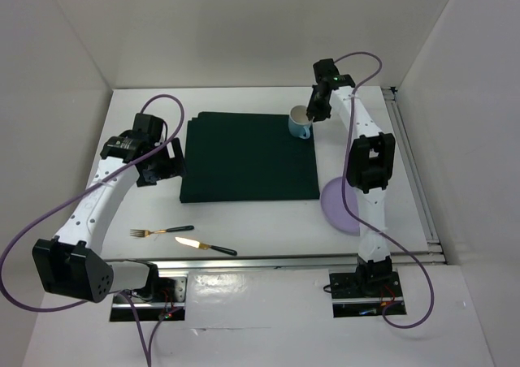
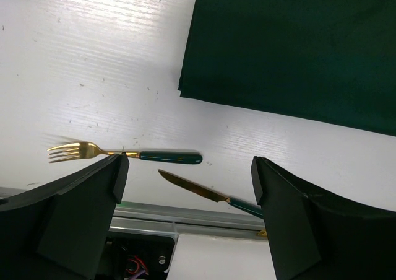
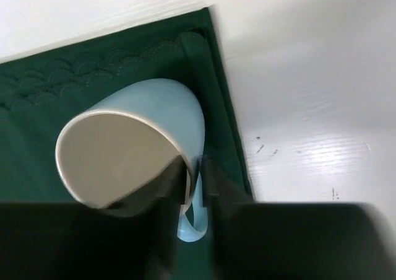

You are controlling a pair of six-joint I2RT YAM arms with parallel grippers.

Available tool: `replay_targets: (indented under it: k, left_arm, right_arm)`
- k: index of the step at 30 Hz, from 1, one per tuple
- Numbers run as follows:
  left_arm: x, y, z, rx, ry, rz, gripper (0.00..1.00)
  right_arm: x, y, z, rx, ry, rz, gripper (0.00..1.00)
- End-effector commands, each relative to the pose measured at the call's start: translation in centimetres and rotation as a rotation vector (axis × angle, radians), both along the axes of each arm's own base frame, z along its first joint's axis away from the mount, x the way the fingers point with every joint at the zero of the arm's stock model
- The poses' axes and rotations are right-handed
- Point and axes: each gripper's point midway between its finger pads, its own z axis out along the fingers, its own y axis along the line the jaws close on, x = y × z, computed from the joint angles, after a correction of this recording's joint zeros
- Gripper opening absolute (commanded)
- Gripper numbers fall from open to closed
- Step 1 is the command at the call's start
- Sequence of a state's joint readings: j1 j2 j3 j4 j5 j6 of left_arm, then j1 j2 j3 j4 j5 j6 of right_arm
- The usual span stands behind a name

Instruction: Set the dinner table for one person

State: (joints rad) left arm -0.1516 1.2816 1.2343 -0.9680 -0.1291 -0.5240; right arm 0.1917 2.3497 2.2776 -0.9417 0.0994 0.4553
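Right hand (image 3: pixel 193 182) pinches rim of glossy rounded pale-blue cup (image 3: pixel 170 109).

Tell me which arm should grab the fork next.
Left. The left claw, open, hovers over the fork and knife; the right claw is shut on the mug at the mat's far corner.

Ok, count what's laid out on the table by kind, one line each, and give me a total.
fork: 1
knife: 1
mug: 1
plate: 1
green mat: 1
Total on the dinner table: 5
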Motion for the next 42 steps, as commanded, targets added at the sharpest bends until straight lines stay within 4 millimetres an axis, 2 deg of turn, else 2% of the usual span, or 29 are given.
replay_targets:
  k: [1, 2, 3, 4, 5, 6, 7, 8, 11, 12, 14, 15, 17, 18, 20, 21, 24, 25, 27, 29, 30, 31, 33, 36, 42]
  left_arm:
    - [0.0, 0.1, 0.7, -0.003, -0.015, -0.006, 1.0]
    - [0.0, 0.1, 0.7, -0.003, -0.015, -0.006, 1.0]
    - [-0.2, 0.1, 0.6, -0.002, -0.006, -0.006, 1.0]
    - [-0.2, 0.1, 0.6, -0.002, -0.006, -0.006, 1.0]
    - [0.0, 0.1, 0.9, -0.003, -0.015, -0.006, 1.0]
    - [0.0, 0.1, 0.9, -0.003, -0.015, -0.006, 1.0]
    - [0.0, 0.1, 0.9, -0.003, -0.015, -0.006, 1.0]
    - [0.2, 0.1, 1.2, -0.004, -0.024, -0.006, 1.0]
    - [0.3, 0.2, 1.6, 0.002, -0.035, -0.002, 1.0]
    - [0.3, 0.3, 1.5, 0.008, -0.034, -0.012, 1.0]
    - [0.5, -0.1, 1.7, 0.018, -0.047, -0.024, 1.0]
    - [0.4, -0.8, 1.7, 0.018, -0.047, -0.05, 1.0]
    - [0.5, -1.7, 1.7, 0.018, -0.058, -0.071, 1.0]
    - [0.1, -3.2, 1.7, 0.006, -0.056, -0.126, 1.0]
    - [0.2, -5.4, 1.8, -0.033, -0.076, -0.193, 0.99]
    - [-0.3, -7.5, 1.6, -0.071, -0.062, -0.245, 0.99]
    - [-0.6, -9.3, 0.5, -0.095, -0.025, -0.26, 0.99]
    - [-0.5, -9.7, 0.3, -0.1, -0.024, -0.263, 0.99]
    - [0.1, -9.3, 0.0, -0.07, -0.023, -0.235, 0.99]
    - [0.8, -9.3, 0.9, -0.058, -0.043, -0.226, 0.99]
    - [1.0, -9.0, 0.8, -0.038, -0.038, -0.226, 0.99]
    - [1.2, -9.0, 1.2, -0.035, -0.05, -0.237, 0.99]
    - [1.3, -8.8, 1.2, -0.018, -0.055, -0.241, 1.0]
    - [1.2, -8.5, 1.2, 0.003, -0.044, -0.242, 1.0]
    - [1.1, -8.1, 1.1, 0.02, -0.038, -0.245, 1.0]
  right_arm:
    - [1.8, 2.0, 2.4, 0.083, -0.096, 0.042, 0.31]
    - [2.1, 2.2, 3.1, 0.093, -0.113, 0.048, 0.47]
    - [2.1, 2.4, 4.3, 0.105, -0.136, 0.054, 0.72]
    - [2.1, 2.4, 4.9, 0.107, -0.146, 0.055, 0.81]
    - [2.2, 1.9, 7.1, 0.113, -0.19, 0.047, 0.87]
    - [2.2, 1.3, 8.3, 0.116, -0.212, 0.039, 0.96]
    - [2.0, 1.3, 9.6, 0.12, -0.235, 0.04, 0.97]
    - [1.0, 0.1, 11.1, 0.111, -0.251, 0.019, 0.97]
    - [-0.7, -2.0, 13.6, 0.091, -0.294, -0.023, 0.98]
    - [-2.7, -3.1, 14.5, 0.083, -0.301, -0.041, 0.98]
    - [-5.3, -3.6, 14.4, 0.074, -0.29, -0.047, 0.94]
    - [-8.2, -4.0, 13.5, 0.07, -0.269, -0.047, 0.89]
    - [-11.5, -5.1, 11.8, 0.044, -0.225, -0.096, 0.85]
    - [-14.9, -6.1, 10.0, 0.04, -0.18, -0.119, 0.84]
    - [-17.9, -6.8, 8.4, 0.046, -0.144, -0.136, 0.76]
    - [-20.6, -6.5, 6.9, 0.062, -0.1, -0.12, 0.73]
    - [-24.2, -5.2, 3.9, 0.096, 0.007, -0.097, 0.71]
    - [-26.2, -4.1, 1.9, 0.093, 0.077, -0.076, 0.71]
    - [-27.8, -2.6, 0.3, 0.106, 0.129, -0.07, 0.75]
    - [-29.0, -0.7, -1.4, 0.086, 0.168, -0.027, 0.75]
    - [-28.8, -0.3, -1.7, 0.077, 0.165, -0.026, 0.75]
    - [-29.1, 0.4, -3.2, 0.056, 0.197, -0.009, 0.75]
    - [-29.0, -0.4, -4.5, -0.032, 0.224, -0.041, 0.75]
    - [-29.2, -0.8, -6.6, -0.153, 0.264, -0.05, 0.67]
    - [-29.0, -0.9, -9.0, -0.207, 0.287, -0.053, 0.47]
